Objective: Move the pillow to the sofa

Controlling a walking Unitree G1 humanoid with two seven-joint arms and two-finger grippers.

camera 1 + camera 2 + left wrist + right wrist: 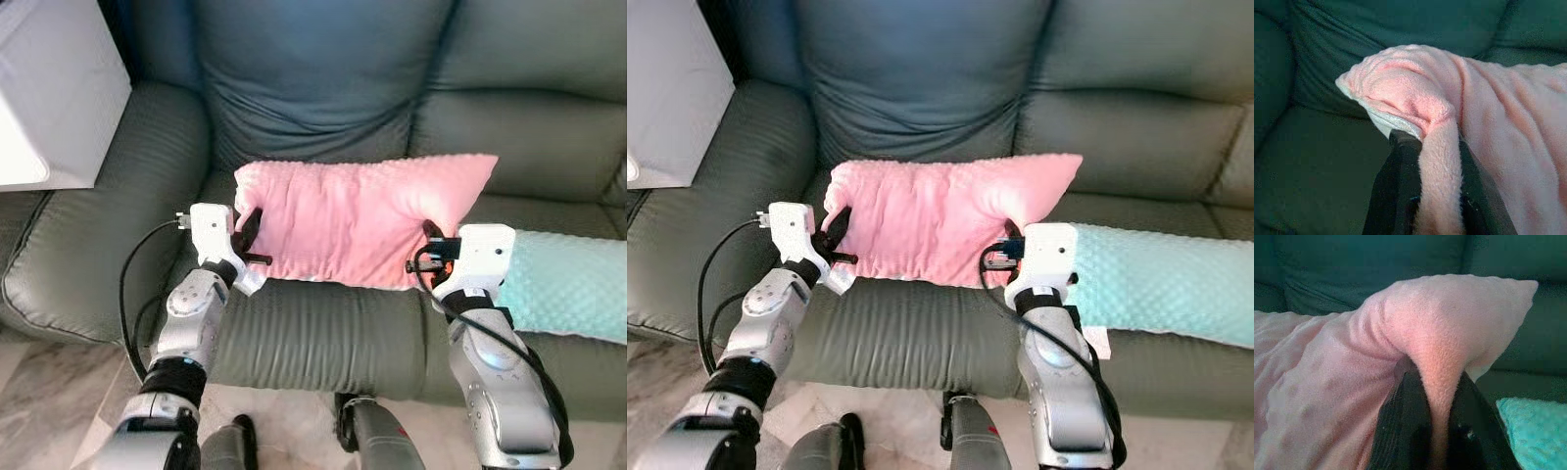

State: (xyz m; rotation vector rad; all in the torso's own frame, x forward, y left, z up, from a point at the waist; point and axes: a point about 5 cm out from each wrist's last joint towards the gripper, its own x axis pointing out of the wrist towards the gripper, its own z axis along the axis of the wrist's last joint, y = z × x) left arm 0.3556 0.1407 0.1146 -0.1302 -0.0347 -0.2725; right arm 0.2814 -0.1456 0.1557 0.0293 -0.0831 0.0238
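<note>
**A:** what are the grippers doing?

**B:** left gripper (1437, 196) pinches a fold at one end of the pink pillow (353, 220), right gripper (1440, 426) pinches the other end, fabric squeezed between both finger pairs.

**A:** and the pillow?

**B:** over the dark green sofa (323, 333) seat, in front of the backrest. A mint pillow (568, 284) lies just beside it, on the right gripper's side.

Home living room: green sofa (323, 108)

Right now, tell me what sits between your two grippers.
The pink pillow spans the gap, pinched at one end by the left gripper and at the other by the right gripper, over the sofa, in both eye views.
</note>
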